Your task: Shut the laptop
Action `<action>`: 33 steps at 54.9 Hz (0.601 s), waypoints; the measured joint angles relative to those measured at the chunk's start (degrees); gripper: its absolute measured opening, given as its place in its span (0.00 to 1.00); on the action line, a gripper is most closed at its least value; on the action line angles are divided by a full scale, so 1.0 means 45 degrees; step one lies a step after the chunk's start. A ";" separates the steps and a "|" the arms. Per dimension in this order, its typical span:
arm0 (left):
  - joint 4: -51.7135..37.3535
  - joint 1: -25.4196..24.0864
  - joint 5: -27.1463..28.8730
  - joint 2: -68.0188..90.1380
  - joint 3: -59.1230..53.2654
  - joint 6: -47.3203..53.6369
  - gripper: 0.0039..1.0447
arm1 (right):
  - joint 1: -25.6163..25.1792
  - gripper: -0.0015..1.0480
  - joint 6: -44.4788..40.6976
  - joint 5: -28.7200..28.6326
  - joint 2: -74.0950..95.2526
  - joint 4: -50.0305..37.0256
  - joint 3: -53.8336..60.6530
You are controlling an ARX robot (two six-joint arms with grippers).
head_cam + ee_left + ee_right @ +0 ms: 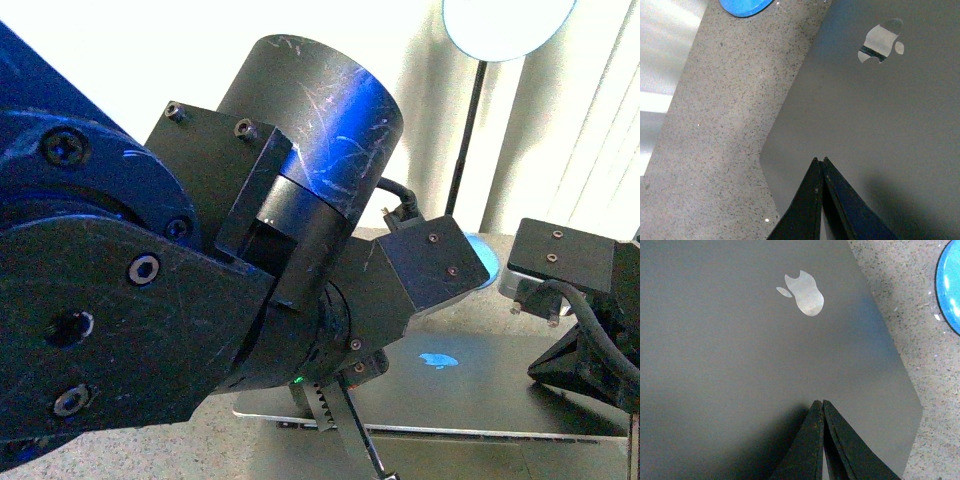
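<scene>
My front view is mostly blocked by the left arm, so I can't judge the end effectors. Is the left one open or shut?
Observer: The left end effector is shut, with its fingers pressed together and their tips over the laptop lid near one corner.
Operator: And the right one?
Observer: The right end effector is shut too. It is also over the lid, clear of the apple logo.
Operator: Any keys or screen showing?
Observer: None. Both wrist views show only the plain grey lid, with the speckled counter beside it.
</scene>
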State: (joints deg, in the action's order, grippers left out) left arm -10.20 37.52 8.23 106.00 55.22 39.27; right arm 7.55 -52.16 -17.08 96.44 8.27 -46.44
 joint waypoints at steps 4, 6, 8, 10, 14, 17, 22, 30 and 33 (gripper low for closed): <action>-0.0015 0.0000 -0.0015 0.0029 -0.0024 0.0000 0.03 | 0.0000 0.03 0.0000 -0.0010 0.0097 -0.0102 0.0073; -0.0019 0.0000 -0.0068 0.0053 -0.0058 0.0000 0.03 | 0.0000 0.03 0.0000 -0.0015 0.0136 -0.0141 0.0097; -0.0024 0.0000 -0.0078 0.0068 -0.0078 0.0000 0.03 | 0.0000 0.03 0.0000 -0.0039 0.0180 -0.0180 0.0126; -0.0049 0.0000 -0.0092 0.0097 -0.0112 0.0005 0.03 | 0.0000 0.03 0.0000 -0.0058 0.0228 -0.0194 0.0131; -0.0092 0.0000 -0.0112 0.0165 -0.0155 0.0000 0.03 | 0.0000 0.03 0.0005 -0.0068 0.0306 -0.0248 0.0146; -0.0136 0.0000 -0.0126 0.0223 -0.0189 -0.0015 0.03 | 0.0000 0.03 0.0010 -0.0078 0.0355 -0.0296 0.0151; -0.0223 0.0000 -0.0175 0.0330 -0.0253 -0.0034 0.03 | 0.0005 0.03 0.0015 -0.0097 0.0437 -0.0374 0.0155; -0.0355 0.0000 -0.0209 0.0476 -0.0369 -0.0083 0.03 | 0.0039 0.03 0.0039 -0.0097 0.0622 -0.0529 0.0175; -0.0442 0.0000 -0.0228 0.0534 -0.0427 -0.0126 0.03 | 0.0049 0.03 0.0063 -0.0097 0.0675 -0.0563 0.0185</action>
State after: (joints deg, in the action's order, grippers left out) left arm -12.19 37.52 7.20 108.40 53.30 38.70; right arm 7.77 -51.88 -17.52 99.48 5.74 -45.60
